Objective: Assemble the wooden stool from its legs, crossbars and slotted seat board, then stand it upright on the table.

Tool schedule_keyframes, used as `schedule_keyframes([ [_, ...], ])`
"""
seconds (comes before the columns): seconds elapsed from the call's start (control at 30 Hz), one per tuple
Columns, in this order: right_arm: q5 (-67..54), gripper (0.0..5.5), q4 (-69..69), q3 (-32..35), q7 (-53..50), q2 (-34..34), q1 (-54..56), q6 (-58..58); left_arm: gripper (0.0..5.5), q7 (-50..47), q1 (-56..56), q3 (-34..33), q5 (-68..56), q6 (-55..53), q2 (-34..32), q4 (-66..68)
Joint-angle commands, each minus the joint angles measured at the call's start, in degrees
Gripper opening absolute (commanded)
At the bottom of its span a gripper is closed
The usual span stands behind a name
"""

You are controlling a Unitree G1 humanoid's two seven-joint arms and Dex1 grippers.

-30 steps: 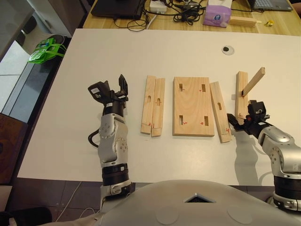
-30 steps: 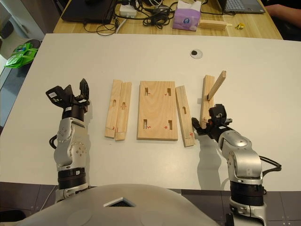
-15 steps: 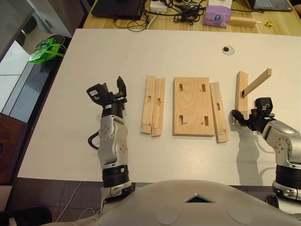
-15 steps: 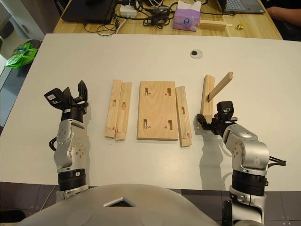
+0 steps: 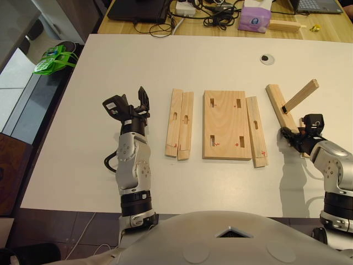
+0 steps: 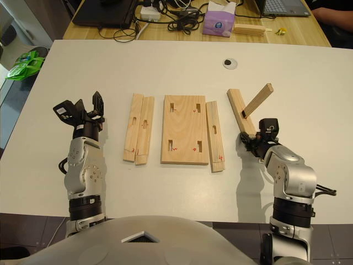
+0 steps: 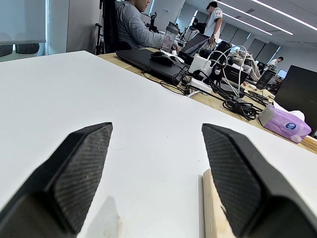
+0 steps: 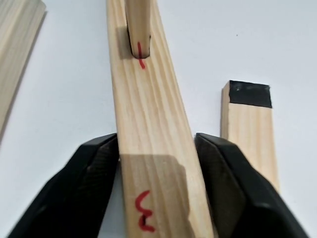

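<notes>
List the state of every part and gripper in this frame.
left gripper, open, empty.
right gripper, shut on held leg.
held leg, crossbar plugged into its slot.
crossbar, seated, slanting upward.
seat board, flat, slots empty.
leg pair, flat, unassembled.
single leg, flat, unassembled.

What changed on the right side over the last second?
The right gripper moved from the loose leg to the outer leg holding the crossbar, gripped it and swung its far end toward the board. The loose leg was nudged straight alongside the board. Left gripper, open, and the left pair of legs stayed put.
</notes>
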State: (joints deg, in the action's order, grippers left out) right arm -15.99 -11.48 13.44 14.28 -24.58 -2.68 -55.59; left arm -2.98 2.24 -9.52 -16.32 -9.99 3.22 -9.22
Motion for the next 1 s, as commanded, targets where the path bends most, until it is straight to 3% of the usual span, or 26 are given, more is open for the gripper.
schedule_keyframes([
  [0.03, 0.0, 2.07, 2.6, -1.4, 0.2, 1.6, -0.8, -0.4, 3.33, -0.1, -1.0, -0.2, 0.3, 0.1, 0.0, 0.5],
  [0.3, 3.1, 2.06, 4.1, -4.9, 4.8, -1.0, -0.8, 13.7, 3.33, 0.1, -2.4, -1.0, 0.0, 0.2, -0.8, 1.0],
  [0.47, 6.1, 2.06, 8.8, -4.6, 7.1, -2.3, 1.3, 28.6, 3.33, 1.3, -5.7, -4.6, -0.9, -0.5, -5.2, 1.2],
  [0.63, 5.3, 2.06, 10.6, -4.6, 13.0, -2.9, 5.1, 41.4, 3.33, 9.1, -10.9, -4.7, -7.3, -5.9, -10.5, -1.5],
  [0.8, -2.3, 2.06, 11.5, -3.2, 25.6, -4.4, 12.9, 49.4, 3.33, 19.3, -18.2, -1.2, -22.3, -17.5, -8.2, 0.4],
  [1.0, -7.0, 2.06, 10.3, -6.3, 36.4, -5.7, 19.4, 49.6, 3.33, 20.5, -26.6, -1.8, -32.7, -23.4, -3.4, 4.9],
])
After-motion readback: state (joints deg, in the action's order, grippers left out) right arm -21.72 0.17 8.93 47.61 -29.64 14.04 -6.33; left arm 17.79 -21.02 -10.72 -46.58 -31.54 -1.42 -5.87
